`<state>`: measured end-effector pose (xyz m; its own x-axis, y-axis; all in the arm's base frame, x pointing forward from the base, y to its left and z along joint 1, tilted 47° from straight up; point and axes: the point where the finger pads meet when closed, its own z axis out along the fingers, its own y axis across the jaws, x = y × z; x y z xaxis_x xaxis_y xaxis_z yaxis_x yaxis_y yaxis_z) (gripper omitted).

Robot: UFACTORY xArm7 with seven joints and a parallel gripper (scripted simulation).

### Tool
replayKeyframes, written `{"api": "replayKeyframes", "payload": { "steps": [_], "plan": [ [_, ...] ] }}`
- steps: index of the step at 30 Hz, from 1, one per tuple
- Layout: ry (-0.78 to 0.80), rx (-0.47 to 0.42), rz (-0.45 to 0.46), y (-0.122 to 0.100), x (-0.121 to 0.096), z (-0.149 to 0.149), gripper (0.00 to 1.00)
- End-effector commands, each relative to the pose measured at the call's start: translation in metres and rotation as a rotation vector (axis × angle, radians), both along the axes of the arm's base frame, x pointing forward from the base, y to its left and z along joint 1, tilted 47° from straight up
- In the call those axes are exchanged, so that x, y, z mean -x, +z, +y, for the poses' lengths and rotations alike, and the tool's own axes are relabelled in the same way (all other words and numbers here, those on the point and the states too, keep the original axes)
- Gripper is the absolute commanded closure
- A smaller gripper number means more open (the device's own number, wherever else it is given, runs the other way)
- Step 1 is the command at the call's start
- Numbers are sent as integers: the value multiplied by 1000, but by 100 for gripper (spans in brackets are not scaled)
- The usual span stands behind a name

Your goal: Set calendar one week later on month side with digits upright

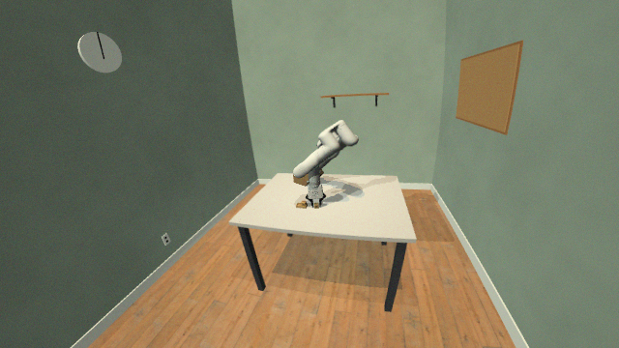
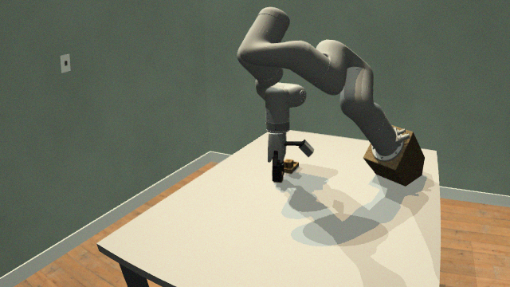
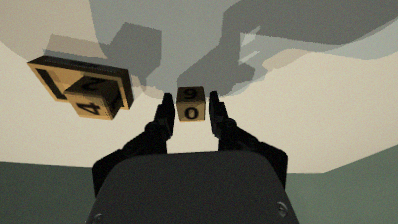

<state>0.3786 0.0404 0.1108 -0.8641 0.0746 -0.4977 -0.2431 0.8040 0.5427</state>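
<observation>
A wooden number cube (image 3: 190,104) stands on the white table, with a 0 on the face toward the wrist camera and a 6 or 9 on the face above it. My gripper (image 3: 191,101) is lowered around this cube, fingers partly open with a small gap on each side. The wooden calendar tray (image 3: 75,80) lies flat on the table to the left and holds the other cube (image 3: 95,100), which shows a 4 and a 2. In the exterior view the gripper (image 2: 277,175) reaches down almost to the table beside the tray (image 2: 294,165). The tray's month side is not readable.
The arm's wooden base block (image 2: 394,159) stands at the table's far right corner. The table edge (image 1: 319,234) lies well in front of the tray.
</observation>
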Motion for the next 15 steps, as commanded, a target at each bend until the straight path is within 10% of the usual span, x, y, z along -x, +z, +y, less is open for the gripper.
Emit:
{"api": "replayKeyframes", "payload": {
  "steps": [1, 9, 10, 15],
  "plan": [
    [-2, 1, -2, 1, 0, -1, 53],
    [-2, 1, -2, 1, 0, -1, 53],
    [-2, 1, -2, 1, 0, -1, 73],
    [-2, 1, -2, 1, 0, -1, 73]
  ]
}}
